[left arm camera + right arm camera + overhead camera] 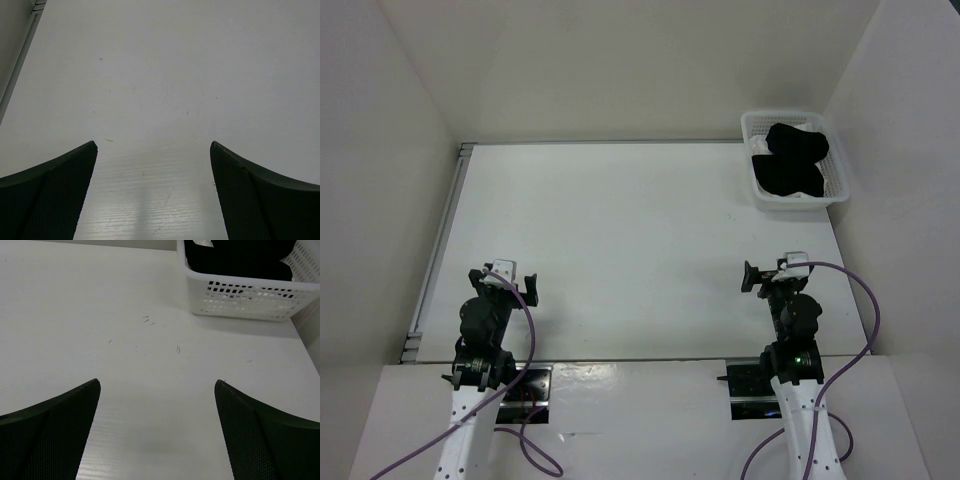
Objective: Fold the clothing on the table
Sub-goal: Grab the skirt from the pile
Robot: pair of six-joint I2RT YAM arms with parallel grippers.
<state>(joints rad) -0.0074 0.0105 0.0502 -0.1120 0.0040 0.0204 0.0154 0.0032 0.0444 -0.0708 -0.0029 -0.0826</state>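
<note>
Table (620, 240) work not begun: clothing (792, 160) lies heaped in the white mesh basket (837, 196) at the far right corner.
The right gripper (768, 276) is nearer, so it should reach over the basket wall and pinch only black fabric. Its fingers, like those of the left gripper (507, 280), are spread wide and hold nothing.

White plastic mesh basket (796, 205) at the far right corner, black cloth (759, 148) inside, white walls (620, 60) around

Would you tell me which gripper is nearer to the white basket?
Right. The right gripper hangs in front of the basket; the left gripper is across the table, to its left.
</note>
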